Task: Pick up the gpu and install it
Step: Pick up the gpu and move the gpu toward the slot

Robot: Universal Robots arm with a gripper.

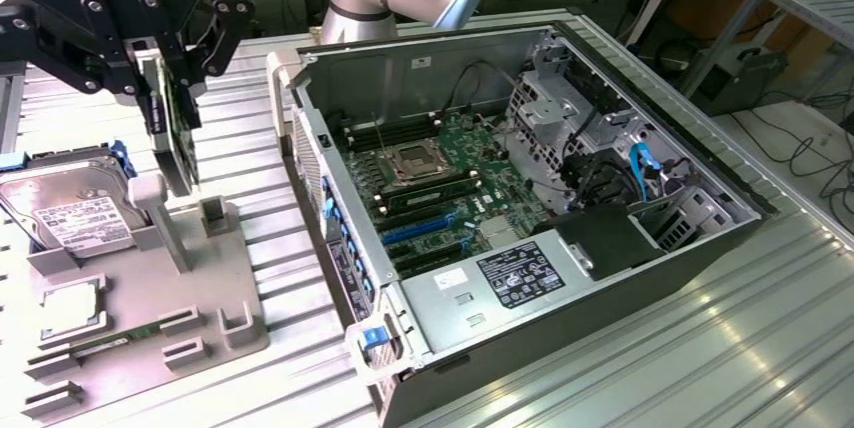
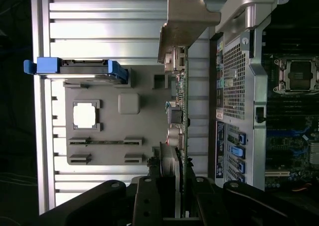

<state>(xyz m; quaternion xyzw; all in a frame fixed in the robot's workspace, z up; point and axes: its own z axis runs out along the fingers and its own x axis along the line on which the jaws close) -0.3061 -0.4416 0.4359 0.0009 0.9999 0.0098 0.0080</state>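
In the exterior view, the end effector [image 1: 167, 78] is clenching the gpu [image 1: 171, 148] upright, the card hanging over the grey holder tray [image 1: 200, 298] on the surface [image 1: 747, 348], just beside the hard drive [image 1: 74, 213] and to the exterior view's left of the open computer case [image 1: 534, 198]. In the wrist view, the end effector [image 2: 172, 186] is pinching the gpu [image 2: 178, 111] edge-on between its fingers [image 2: 145, 201], the card's silver bracket [image 2: 184, 27] sitting at its far end, with the tray [image 2: 144, 136] lying beneath and the case [image 2: 239, 86] alongside.
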